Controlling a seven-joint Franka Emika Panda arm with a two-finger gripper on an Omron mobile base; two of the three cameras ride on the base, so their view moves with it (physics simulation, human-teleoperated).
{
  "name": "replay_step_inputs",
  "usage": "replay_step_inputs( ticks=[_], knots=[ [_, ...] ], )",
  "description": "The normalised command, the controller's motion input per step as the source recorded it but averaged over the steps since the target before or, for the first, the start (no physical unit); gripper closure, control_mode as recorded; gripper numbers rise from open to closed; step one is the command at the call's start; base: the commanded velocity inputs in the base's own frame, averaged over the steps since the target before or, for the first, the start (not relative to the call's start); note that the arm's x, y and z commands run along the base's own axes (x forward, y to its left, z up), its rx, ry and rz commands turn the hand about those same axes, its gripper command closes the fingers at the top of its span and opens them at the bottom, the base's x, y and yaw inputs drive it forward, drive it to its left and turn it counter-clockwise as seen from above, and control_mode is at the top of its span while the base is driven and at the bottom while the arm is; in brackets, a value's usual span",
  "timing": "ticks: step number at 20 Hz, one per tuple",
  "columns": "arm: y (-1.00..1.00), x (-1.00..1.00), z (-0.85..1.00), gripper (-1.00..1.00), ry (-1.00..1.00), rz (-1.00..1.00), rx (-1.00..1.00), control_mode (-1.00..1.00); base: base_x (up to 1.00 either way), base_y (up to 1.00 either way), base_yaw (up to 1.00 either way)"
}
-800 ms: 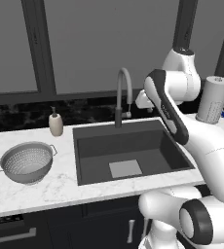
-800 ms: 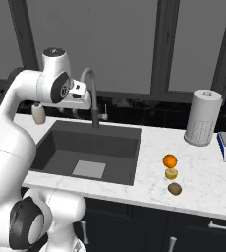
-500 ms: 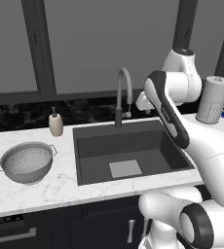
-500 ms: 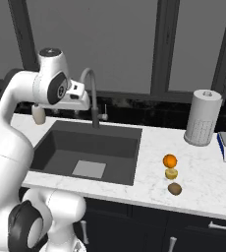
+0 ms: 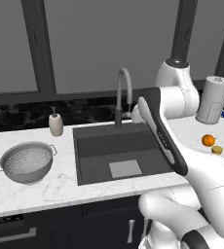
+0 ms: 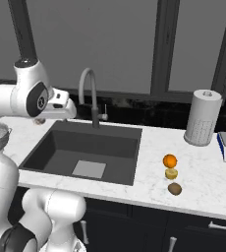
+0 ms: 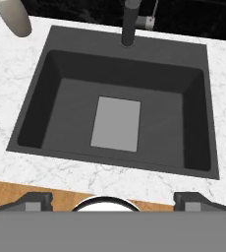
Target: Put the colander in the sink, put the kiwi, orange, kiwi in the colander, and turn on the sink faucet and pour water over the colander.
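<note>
I see my two-finger gripper (image 7: 112,199) spread wide and holding nothing, poised high over the dark grey rectangular sink (image 7: 193,123); the shiny perforated metal colander (image 5: 26,162) sits on the white marble counter (image 5: 46,189) left of the basin, well apart from it; the small bright orange (image 6: 169,160) rests right of the sink, two small fruits (image 6: 173,181) just beside it.

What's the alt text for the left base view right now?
An empty dark grey sink sits in a white marble counter, with the silver colander on the counter to its left and the white arm rising at lower right. A soap pump bottle and the faucet stand behind; the orange lies far right.
</note>
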Motion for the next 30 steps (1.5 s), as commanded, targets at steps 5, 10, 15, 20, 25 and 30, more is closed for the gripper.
replay_step_inputs(
  ticks=[5,10,15,20,25,30],
  knots=[
    [0.35,-0.14,-0.17,-1.0,0.0,0.0,0.0,-1.0,0.0,0.0,0.0],
    [0.38,-0.03,-0.11,-1.0,0.0,0.0,0.0,-1.0,0.0,0.0,0.0],
    [0.41,-0.01,-0.07,-1.0,0.0,0.03,0.0,-1.0,0.0,0.0,0.0],
    [0.48,0.08,-0.23,-1.0,0.04,0.0,0.14,-1.0,0.0,0.0,0.0],
    [0.66,0.36,-0.3,-1.0,0.02,-0.04,0.05,-1.0,0.0,0.0,0.0],
    [0.47,0.46,-0.21,-1.0,0.0,-0.18,0.05,-1.0,0.0,0.0,0.0]
  ],
)
